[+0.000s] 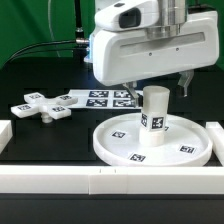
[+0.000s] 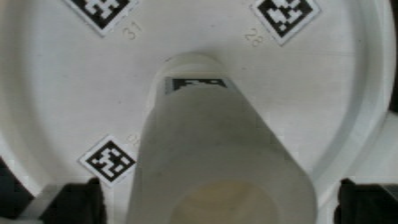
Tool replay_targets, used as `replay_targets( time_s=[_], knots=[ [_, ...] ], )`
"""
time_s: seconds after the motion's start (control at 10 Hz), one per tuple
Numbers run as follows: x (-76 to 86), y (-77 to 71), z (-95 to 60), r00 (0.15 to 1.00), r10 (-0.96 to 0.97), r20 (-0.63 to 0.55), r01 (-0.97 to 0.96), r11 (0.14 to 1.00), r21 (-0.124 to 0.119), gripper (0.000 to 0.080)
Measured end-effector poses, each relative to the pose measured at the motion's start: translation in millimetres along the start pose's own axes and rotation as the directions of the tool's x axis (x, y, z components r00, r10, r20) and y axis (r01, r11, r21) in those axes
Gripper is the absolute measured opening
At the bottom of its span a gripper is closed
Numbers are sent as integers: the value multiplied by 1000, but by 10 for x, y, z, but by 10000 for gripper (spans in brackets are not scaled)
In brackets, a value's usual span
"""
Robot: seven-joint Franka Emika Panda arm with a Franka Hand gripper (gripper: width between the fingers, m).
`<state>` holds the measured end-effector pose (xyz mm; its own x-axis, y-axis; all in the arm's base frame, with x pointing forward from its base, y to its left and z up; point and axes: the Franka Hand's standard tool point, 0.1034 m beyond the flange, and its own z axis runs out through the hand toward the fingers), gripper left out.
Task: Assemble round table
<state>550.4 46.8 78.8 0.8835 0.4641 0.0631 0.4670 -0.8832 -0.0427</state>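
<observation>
The large white rimmed disc [image 1: 112, 148] lies flat on the black table, tags on its face. The short cylindrical leg [image 1: 154, 112] stands upright on the disc's centre, a tag on its side. My gripper [image 1: 157, 88] hangs straight above the leg, its fingers [image 1: 186, 85] level with the leg's top. In the wrist view the leg [image 2: 217, 130] runs down to the disc [image 2: 71, 90] between my gripper's [image 2: 217, 205] black pads [image 2: 71, 203], with a gap on each side. The jaws are open and hold nothing. The cross-shaped foot [image 1: 40, 105] lies apart, at the exterior view's left.
The marker board [image 1: 105, 98] lies behind the disc. Long white rails run along the front [image 1: 100, 180], the exterior view's right [image 1: 213, 130] and its left [image 1: 4, 130]. A green backdrop stands behind the table.
</observation>
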Motion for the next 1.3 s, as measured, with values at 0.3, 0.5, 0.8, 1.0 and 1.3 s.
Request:
replay_targets(
  time_s=[0.3, 0.5, 0.8, 1.0, 1.3],
  knots=[
    [3, -27, 5, 939, -341, 43, 341, 940, -11, 649],
    [8, 33, -25, 922, -382, 58, 383, 924, 2, 649],
    [-2, 52, -9, 829, -556, 58, 556, 831, 10, 649],
    [18, 78, 16, 675, -734, 75, 736, 677, 4, 649],
    [66, 79, 30, 462, -882, 97, 885, 465, 15, 649]
  ],
)
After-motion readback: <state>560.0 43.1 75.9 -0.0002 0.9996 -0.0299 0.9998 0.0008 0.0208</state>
